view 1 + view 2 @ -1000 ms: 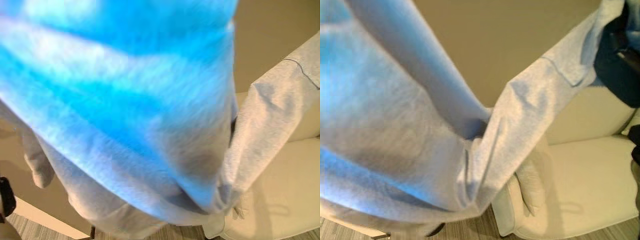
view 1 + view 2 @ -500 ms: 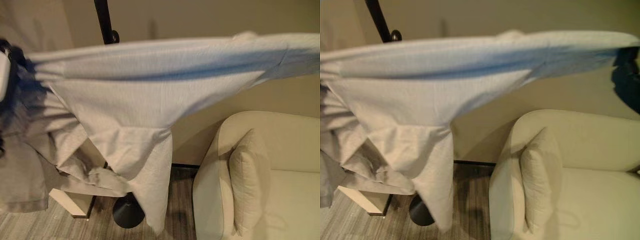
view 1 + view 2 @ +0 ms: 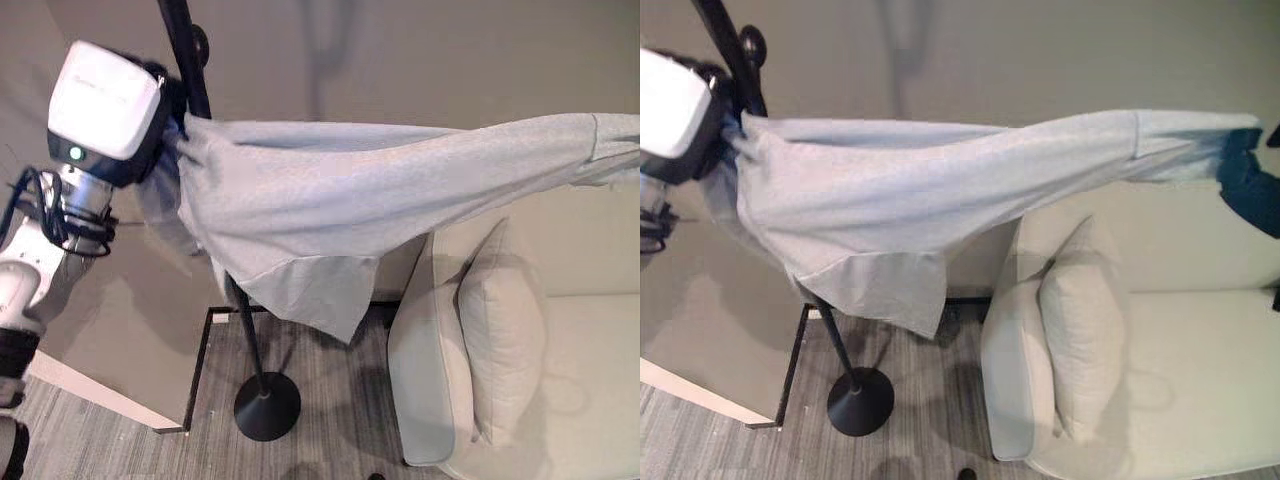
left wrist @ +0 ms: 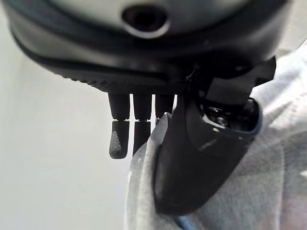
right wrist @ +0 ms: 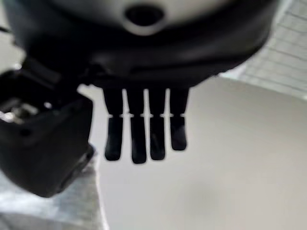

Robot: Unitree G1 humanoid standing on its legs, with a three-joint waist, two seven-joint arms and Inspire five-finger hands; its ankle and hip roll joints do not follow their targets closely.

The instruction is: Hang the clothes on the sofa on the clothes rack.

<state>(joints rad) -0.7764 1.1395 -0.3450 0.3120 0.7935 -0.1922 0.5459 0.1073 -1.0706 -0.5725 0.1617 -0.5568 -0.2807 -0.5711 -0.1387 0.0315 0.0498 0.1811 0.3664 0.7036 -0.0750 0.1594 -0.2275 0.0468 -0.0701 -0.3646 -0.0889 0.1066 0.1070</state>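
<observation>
Garment (image 3: 330, 200): pale grey, long-sleeved, stretched level in the air between both hands, above the sofa arm and beside the rack pole, its hem hanging down in front of the pole. Left hand (image 4: 201, 158): at the garment's left end, against the rack (image 3: 215, 200), thumb pressed on the cloth, fingers (image 4: 120, 139) straight beyond its edge. Right hand (image 3: 1250, 190): at the sleeve end, over the sofa back; thumb lies on cloth in its wrist view, fingers (image 5: 139, 139) straight, grip on the sleeve not clear. Rack: black pole on a round base (image 3: 266, 405), standing on grey wood floor (image 3: 130, 450). Sofa (image 3: 590, 350): cream, with a cushion (image 3: 495, 330) against its arm. White strip (image 3: 120, 340): part of the wall beside the rack.
</observation>
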